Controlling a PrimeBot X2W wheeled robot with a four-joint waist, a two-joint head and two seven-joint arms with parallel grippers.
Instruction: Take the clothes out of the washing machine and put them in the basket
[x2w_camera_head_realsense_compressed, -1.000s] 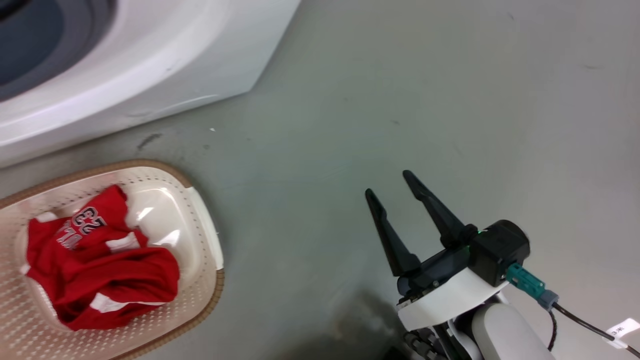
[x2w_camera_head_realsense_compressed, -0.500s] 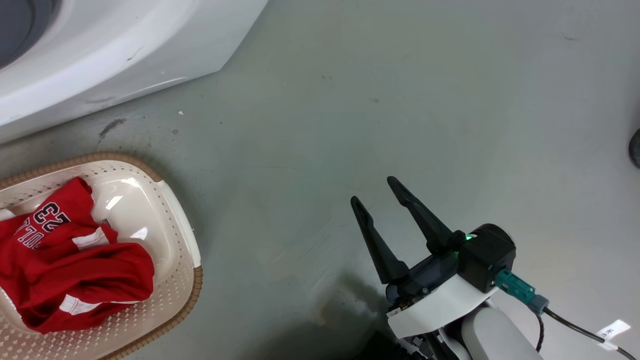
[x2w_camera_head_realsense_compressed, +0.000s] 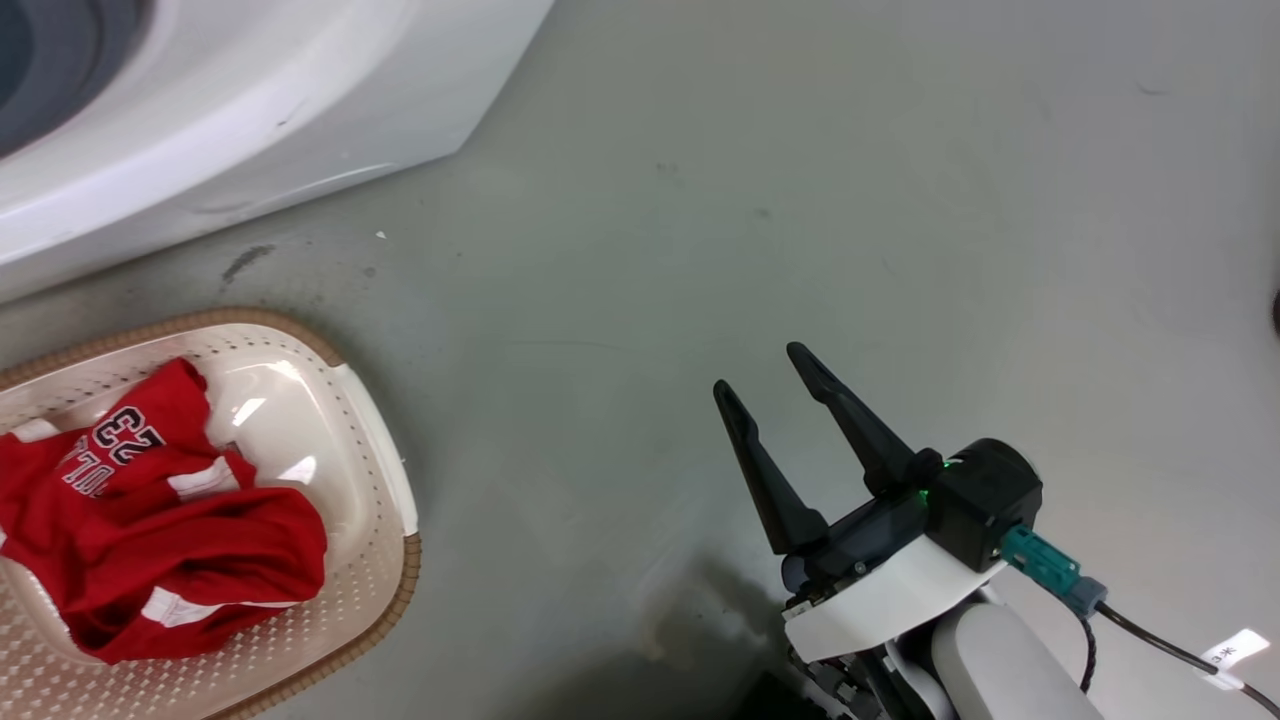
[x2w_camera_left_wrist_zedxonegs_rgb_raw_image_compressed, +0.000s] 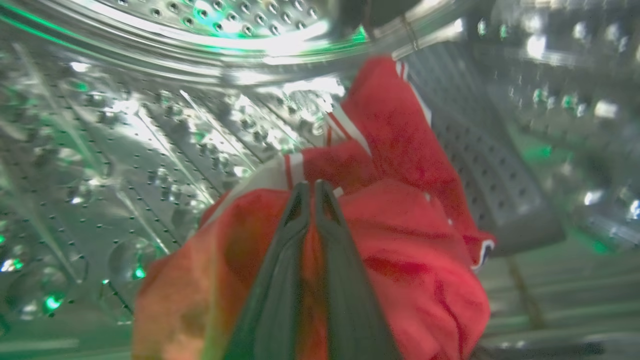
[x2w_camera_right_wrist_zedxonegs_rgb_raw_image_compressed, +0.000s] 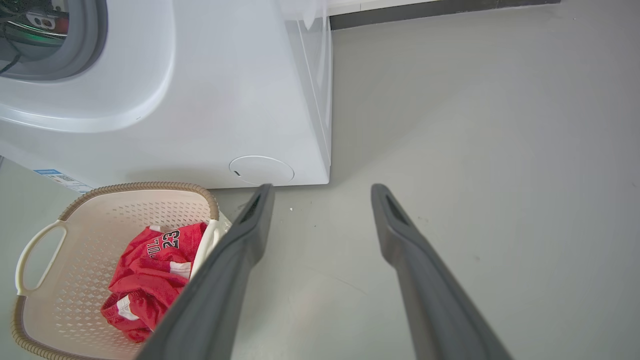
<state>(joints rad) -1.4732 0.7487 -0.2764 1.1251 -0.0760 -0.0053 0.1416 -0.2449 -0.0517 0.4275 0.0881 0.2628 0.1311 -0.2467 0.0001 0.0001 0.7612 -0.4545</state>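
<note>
1. The basket (x2w_camera_head_realsense_compressed: 392, 500) stands on the floor (x2w_camera_head_realsense_compressed: 800, 200) just in front of the washing machine (x2w_camera_head_realsense_compressed: 250, 100), below its white front panel in the head view. A red jersey (x2w_camera_head_realsense_compressed: 150, 540) with the numerals 23 lies crumpled inside it, against the side nearer the machine. The right wrist view shows the same basket (x2w_camera_right_wrist_zedxonegs_rgb_raw_image_compressed: 75, 260) and jersey (x2w_camera_right_wrist_zedxonegs_rgb_raw_image_compressed: 150, 270) close to the machine's lower front corner.
2. The washing machine (x2w_camera_right_wrist_zedxonegs_rgb_raw_image_compressed: 225, 100) fills the upper left of the right wrist view, with its grey rubber ring at the top left corner.
3. Inside the machine's perforated steel drum (x2w_camera_left_wrist_zedxonegs_rgb_raw_image_compressed: 125, 150), the left end effector (x2w_camera_left_wrist_zedxonegs_rgb_raw_image_compressed: 310, 186) has its two dark fingers drawn almost together, with only a thin slit between them.
4. A red garment (x2w_camera_left_wrist_zedxonegs_rgb_raw_image_compressed: 410, 260) with white stripes is pinched in that slit. It bunches around both fingers and drapes up against a grey ribbed paddle on the drum wall.
5. To the right of the machine, well apart from it, the right end effector (x2w_camera_head_realsense_compressed: 760, 372) hangs over bare floor. Its fingers are spread wide, with nothing between them and nothing touching them.
6. In the right wrist view, that end effector (x2w_camera_right_wrist_zedxonegs_rgb_raw_image_compressed: 322, 190) points towards the machine's right front corner. Its left finger crosses in front of the basket's near edge, and grey floor shows through the gap.
</note>
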